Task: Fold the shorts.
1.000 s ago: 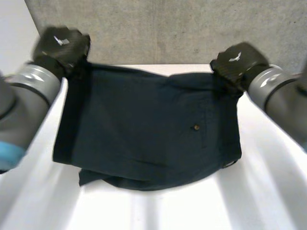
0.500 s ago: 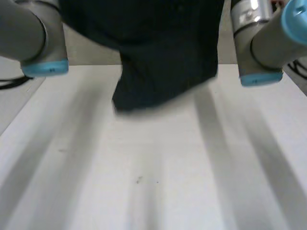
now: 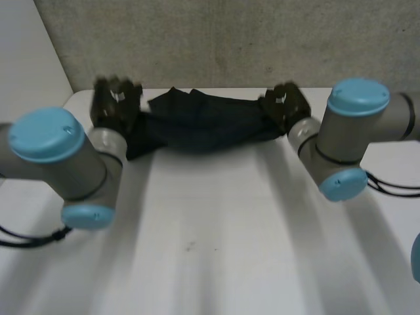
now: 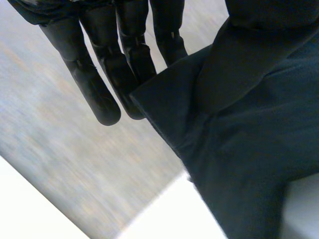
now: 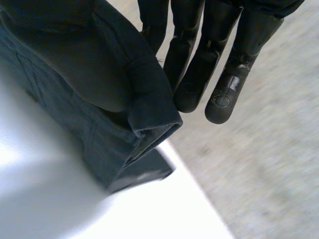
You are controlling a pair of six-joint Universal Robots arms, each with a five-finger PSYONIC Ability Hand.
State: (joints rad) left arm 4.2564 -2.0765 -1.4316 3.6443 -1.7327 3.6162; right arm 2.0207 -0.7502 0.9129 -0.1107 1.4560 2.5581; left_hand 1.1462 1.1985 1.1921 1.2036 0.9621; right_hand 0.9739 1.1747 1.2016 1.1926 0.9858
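Across the white table [image 3: 210, 249], at its far edge toward 12 o'clock, the dark shorts [image 3: 203, 123] sag bunched between the left hand [image 3: 115, 104] at 11 and the right hand [image 3: 286, 104] at 1, each apparently pinching one end with straight fingers.

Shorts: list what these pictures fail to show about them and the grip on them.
- Head view: the shorts bunch between left hand and right hand; waistband and legs indistinguishable.
- Left wrist view: the thumb covers some of the cloth.
- Right wrist view: the thumb covers some of the cloth too.
- Head view: whether the shorts touch the table is unclear.
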